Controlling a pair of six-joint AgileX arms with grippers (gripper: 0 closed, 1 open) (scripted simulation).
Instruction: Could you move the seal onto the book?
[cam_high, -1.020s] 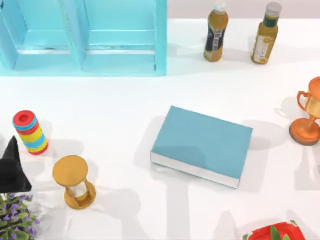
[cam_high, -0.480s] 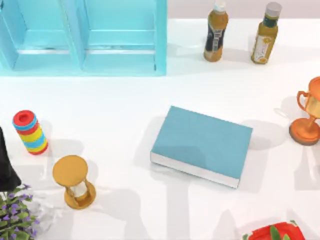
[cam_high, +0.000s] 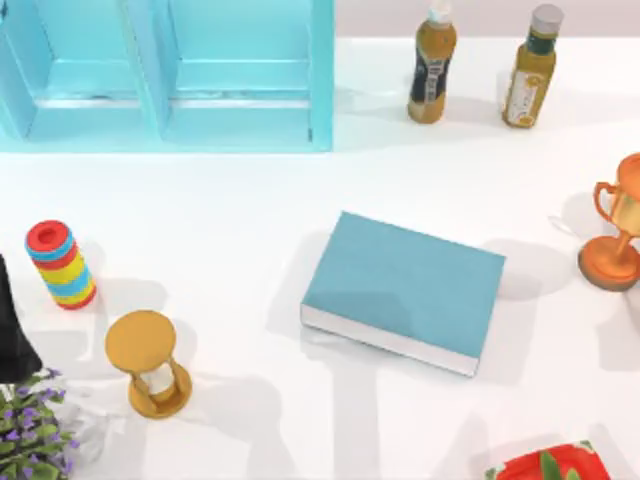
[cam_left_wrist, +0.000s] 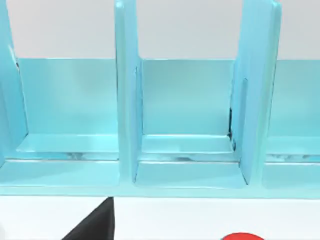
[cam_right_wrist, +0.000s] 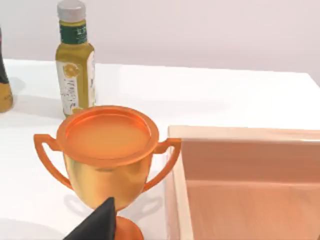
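Since a second ago the left pincer (cam_high: 10, 325) has drawn back toward the tabletop's left edge, where less of its black shape is in sight. Nothing else has shifted.

The book (cam_high: 405, 285) lies flat a little right of the tabletop's middle. Its teal cover is bare, so the seal is not on it. Where the seal stands I cannot tell, so I judge the task hardly begun: finding, grasping, carrying and setting down all remain.

Nearest the book, toward the left edge, stand the golden hourglass (cam_high: 148, 362) and the striped ring stack (cam_high: 60, 265), both well apart from it. A purple-flowered plant (cam_high: 30, 430) fills the near left corner. The light-blue shelf unit (cam_high: 170, 70) spans the far left, and the left wrist view faces it. Two bottles (cam_high: 432, 65) stand at the far edge. An orange trophy (cam_high: 615, 235) sits by the right edge, with the right pincer (cam_right_wrist: 97, 225) just before it.

For either pincer, I cannot tell whether it is wide or narrow, and neither shows anything held.
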